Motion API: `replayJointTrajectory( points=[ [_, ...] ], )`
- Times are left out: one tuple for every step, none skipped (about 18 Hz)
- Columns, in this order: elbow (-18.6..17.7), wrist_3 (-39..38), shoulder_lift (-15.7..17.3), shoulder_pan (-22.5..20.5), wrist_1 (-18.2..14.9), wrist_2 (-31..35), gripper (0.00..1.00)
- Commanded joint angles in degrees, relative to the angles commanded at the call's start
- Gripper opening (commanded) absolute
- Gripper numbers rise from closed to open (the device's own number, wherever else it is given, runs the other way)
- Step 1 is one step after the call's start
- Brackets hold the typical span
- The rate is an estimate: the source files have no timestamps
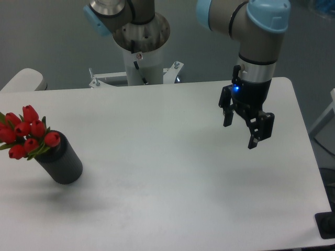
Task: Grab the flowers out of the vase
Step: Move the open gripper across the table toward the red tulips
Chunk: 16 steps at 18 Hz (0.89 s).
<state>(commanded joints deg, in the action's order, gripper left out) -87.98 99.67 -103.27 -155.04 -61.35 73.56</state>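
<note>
The flowers (25, 132), a bunch of red tulip buds with green leaves, stand in the vase (63, 161), a dark grey-black cylinder at the table's left side. The stems are hidden inside the vase. My gripper (240, 134) hangs above the right part of the table, far to the right of the vase. Its two black fingers are spread apart and hold nothing.
The white table (167, 198) has its right edge close to the gripper. The arm's base column (140, 57) stands behind the table's far edge. A pale rounded object (23, 79) sits at the far left corner. A black fitting (327, 225) is at the lower right.
</note>
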Motion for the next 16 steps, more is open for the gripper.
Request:
replayJointTrajectory(
  points=[
    [-0.1,0.0,0.0,0.3,0.2,-0.1,1.0],
    [-0.8,0.0,0.1,0.3,0.3,0.0,1.0],
    [-1.1,-0.1,0.2,0.4,0.4,0.0,1.0],
    [-1.2,-0.9,0.4,0.4,0.3,-0.3,1.0],
    [-1.3,-1.1,0.4,0.6,0.2,-0.6,1.0],
    [-1.9,-1.1,0.5,1.7,0.3,-0.6,1.0],
    [-2.8,-1.2,0.7,2.4,0.4,-0.7,1.0],
    [-3.4,-1.6,0.9,2.7,0.4,-0.7,1.0],
    [-3.7,-2.5,1.1,2.8,0.4,-0.8,1.0],
    [-4.4,-3.8,1.6,3.0,0.4,-0.9,1.0],
    [-5.0,-5.3,1.8,4.0,0.4,-1.1,1.0],
    [-5.8,-7.3,1.9,5.3,0.4,-1.3,1.0],
    [-6.1,-9.5,2.0,6.3,0.5,-1.3,1.0],
    [-6.2,-11.5,2.2,7.4,0.5,-1.4,1.0],
    [-6.2,-13.3,2.2,8.3,0.5,-1.8,1.0],
    [-6.2,-14.9,2.3,9.1,0.5,-2.5,1.0]
  ],
)
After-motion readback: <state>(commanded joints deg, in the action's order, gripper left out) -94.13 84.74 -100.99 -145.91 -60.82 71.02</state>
